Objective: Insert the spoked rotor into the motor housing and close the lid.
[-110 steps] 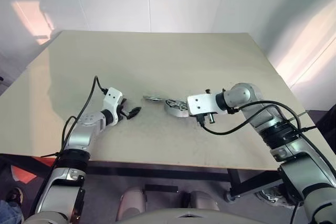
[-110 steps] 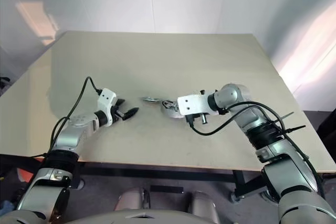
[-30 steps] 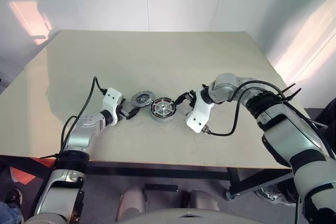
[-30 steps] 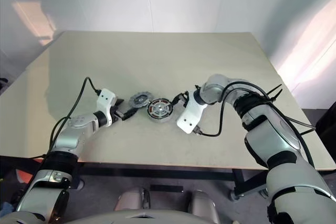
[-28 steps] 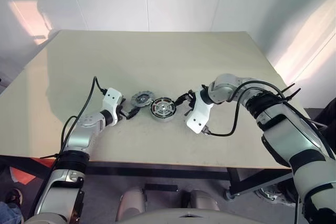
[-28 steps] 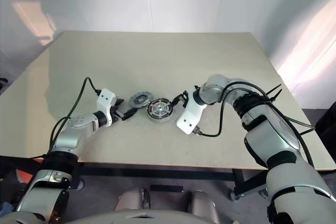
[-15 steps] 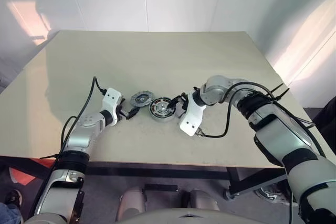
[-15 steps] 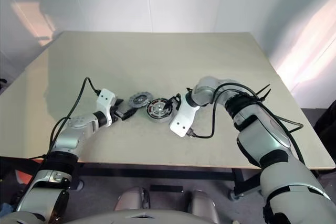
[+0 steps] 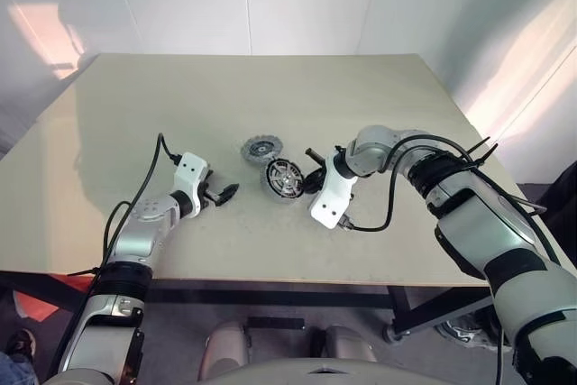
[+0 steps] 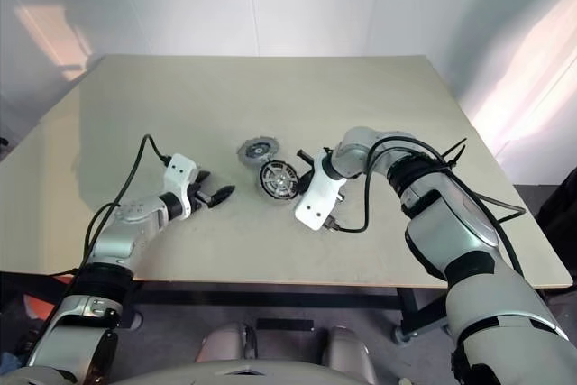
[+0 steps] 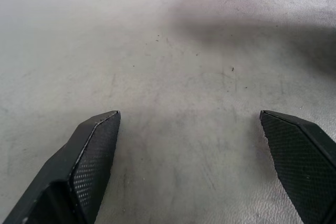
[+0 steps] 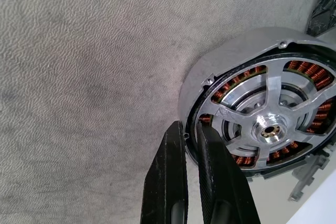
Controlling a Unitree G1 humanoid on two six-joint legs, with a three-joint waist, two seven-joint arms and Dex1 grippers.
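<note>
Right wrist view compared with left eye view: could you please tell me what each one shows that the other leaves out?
Right wrist view: copper windings behind the spoked rotor, and the right gripper pinching the motor housing by its rim. Left eye view: the lid lying beyond the housing, the open left gripper, the table to its edges. Both: the housing with the rotor seated in it.

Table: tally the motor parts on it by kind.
Ribbed round metal motor housing with copper windings: 1
Silver spoked rotor, sitting inside the housing: 1
Flat grey metal disc lid, lying beside it: 1
Total: 3
</note>
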